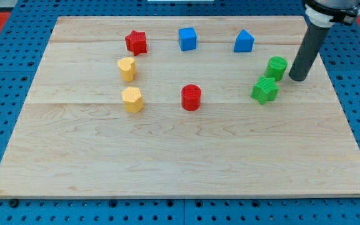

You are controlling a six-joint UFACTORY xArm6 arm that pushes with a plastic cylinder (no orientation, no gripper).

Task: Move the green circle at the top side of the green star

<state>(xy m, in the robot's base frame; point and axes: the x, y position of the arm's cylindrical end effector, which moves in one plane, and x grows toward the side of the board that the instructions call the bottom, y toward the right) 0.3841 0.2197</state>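
The green circle [276,67] stands on the wooden board [180,156] at the view's right, just above and slightly right of the green star [265,90], almost touching it. My tip [297,79] is down on the board just right of the green circle, with a small gap between them, and to the upper right of the green star.
A blue block [243,41] and a blue cube [187,38] sit near the top edge. A red star [136,42] is at the top left. A yellow heart [127,69] and a yellow block [132,99] are at the left. A red cylinder [191,97] is in the middle.
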